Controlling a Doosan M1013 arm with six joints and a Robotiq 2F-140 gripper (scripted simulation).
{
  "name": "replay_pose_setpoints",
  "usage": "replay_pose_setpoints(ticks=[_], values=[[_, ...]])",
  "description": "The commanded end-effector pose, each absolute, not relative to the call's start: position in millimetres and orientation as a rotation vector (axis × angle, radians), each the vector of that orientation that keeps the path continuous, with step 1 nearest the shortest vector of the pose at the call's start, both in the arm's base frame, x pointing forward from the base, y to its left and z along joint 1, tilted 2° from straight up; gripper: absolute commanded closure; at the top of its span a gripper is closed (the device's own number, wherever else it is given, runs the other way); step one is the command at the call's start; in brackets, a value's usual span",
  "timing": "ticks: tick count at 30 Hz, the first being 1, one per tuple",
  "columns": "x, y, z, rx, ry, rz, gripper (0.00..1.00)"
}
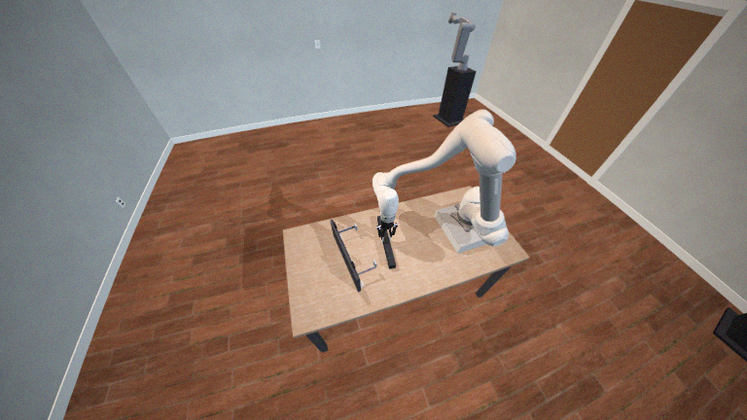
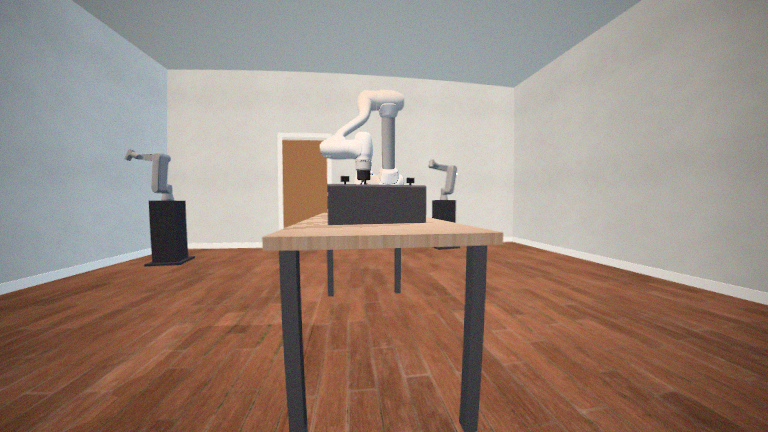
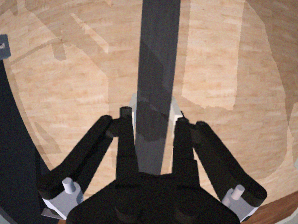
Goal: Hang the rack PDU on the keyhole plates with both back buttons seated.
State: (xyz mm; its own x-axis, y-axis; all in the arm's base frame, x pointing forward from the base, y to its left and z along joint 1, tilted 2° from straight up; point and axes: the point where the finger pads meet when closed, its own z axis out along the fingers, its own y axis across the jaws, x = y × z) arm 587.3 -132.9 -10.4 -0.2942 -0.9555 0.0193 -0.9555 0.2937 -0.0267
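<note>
A white arm is reaching down over a light wooden table in a room with a plank floor, its black claw clamping the far end of the rack PDU, a long dark bar lying flat on the table top. In the wrist view the claw is pressing its fingers against both long sides of the PDU, which is running straight away from the camera across the wood.

To the left of the bar in the top view, and apart from it, a dark upright panel is standing on the table, running roughly parallel to the bar. Two thin grey stems, one at the far end and one at the near end, are sticking out of it toward the PDU; the keyhole plates themselves are too small to make out. The bar is touching neither stem.

The arm is rising from a grey base plate at the right end of the table. In the exterior view the panel is blocking the PDU from sight, with the claw dipping just behind its top edge. Two other arms on black pedestals are standing by the walls, beside a brown door.
</note>
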Motion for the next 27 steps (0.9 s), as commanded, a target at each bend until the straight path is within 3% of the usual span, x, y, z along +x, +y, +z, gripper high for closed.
replay_pose_setpoints(ticks=[1,27], values=[[587,-133,-8,-1.866,2.526,-0.052,1.0],[586,-131,65,-1.866,2.526,-0.052,1.0]])
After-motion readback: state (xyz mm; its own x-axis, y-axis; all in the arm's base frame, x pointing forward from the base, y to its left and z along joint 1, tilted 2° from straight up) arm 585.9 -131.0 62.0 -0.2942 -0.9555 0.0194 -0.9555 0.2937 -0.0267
